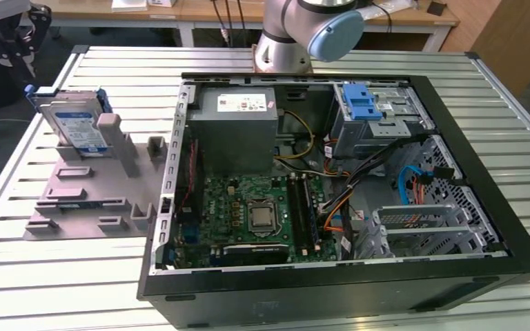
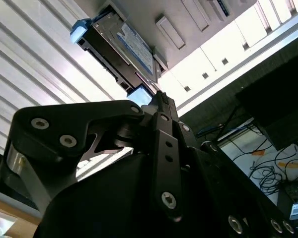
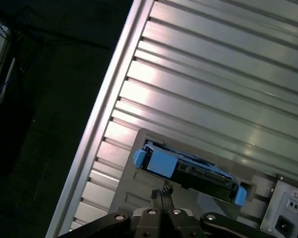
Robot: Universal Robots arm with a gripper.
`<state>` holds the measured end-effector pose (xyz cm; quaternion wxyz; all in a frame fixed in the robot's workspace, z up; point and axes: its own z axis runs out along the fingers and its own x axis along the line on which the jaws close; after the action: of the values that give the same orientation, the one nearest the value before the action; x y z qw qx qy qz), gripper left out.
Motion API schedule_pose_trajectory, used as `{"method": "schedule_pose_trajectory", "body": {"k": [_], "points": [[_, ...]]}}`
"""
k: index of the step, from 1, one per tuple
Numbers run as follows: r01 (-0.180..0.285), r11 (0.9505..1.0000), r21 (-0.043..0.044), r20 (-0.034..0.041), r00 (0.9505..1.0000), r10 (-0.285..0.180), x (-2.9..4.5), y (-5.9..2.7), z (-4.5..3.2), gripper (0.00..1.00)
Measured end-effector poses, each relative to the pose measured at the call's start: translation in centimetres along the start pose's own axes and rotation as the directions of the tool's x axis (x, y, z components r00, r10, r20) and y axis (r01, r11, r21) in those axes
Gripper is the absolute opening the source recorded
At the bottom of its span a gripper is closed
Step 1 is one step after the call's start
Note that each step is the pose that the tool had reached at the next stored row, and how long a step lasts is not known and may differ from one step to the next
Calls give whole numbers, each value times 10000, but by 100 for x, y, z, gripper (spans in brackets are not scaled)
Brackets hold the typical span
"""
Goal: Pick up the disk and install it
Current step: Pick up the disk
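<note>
Silver, blue-framed disk (image 1: 74,126) stands on edge in grey holder (image 1: 72,189); end effector (image 3: 161,191) pressed together, empty.

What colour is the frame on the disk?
Blue. The frame on the disk shows best in the first wrist view.

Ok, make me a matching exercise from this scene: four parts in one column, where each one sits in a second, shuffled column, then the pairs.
Parts
1. the disk
2. grey metal box with a white sticker
3. cage with a blue latch
4. green circuit board

Places, by the exterior view
A. inside the case, far corner at the exterior view's right
B. flat on the case floor, towards the near side
C. upright in the grey holder, outside the case at the exterior view's left
D. inside the case, far side, towards the exterior view's left

Pairs: 1-C, 2-D, 3-A, 4-B
</note>
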<state>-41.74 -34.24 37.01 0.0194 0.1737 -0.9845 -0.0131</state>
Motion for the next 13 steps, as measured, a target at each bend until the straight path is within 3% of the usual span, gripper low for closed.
{"method": "schedule_pose_trajectory", "body": {"k": [5, 10, 13], "points": [[625, 9980, 21, 21, 9980, -625, 0, -1, 22, 11], [1248, 9922, -48, 78, 9922, -1248, -1, -1, 37, 11], [1519, 9884, -48, 208, 9882, -1518, -1, -1, 40, 11]]}}
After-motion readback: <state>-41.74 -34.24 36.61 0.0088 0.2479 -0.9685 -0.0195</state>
